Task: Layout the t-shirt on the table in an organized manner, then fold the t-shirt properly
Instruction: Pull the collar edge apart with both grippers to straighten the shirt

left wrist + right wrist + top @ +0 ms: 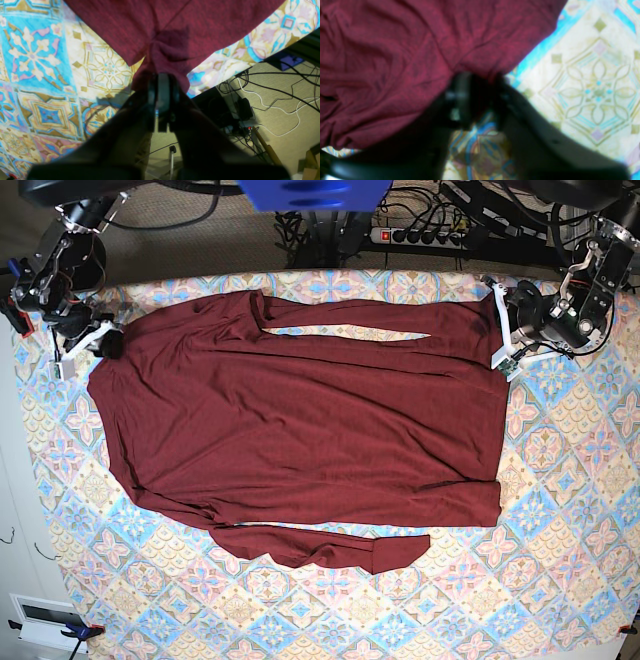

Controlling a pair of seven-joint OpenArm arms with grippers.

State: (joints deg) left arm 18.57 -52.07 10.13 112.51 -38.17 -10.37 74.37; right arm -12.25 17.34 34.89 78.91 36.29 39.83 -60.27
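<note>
My left gripper [163, 100] has two smooth black plastic fingers [200, 140] that get thin near the tips, with a flat grey pad [163, 90] between them. My right gripper [480, 100] has the same dark curved fingers [540, 140], but they look blurry. From above, my two arms are black and silver metal with white parts and thin wires.

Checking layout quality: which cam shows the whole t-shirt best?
Base view: the whole t-shirt lies spread on the table, both sleeves visible. The left wrist view shows only a pinched corner, the right wrist view only a blurred, wrinkled patch.
</note>
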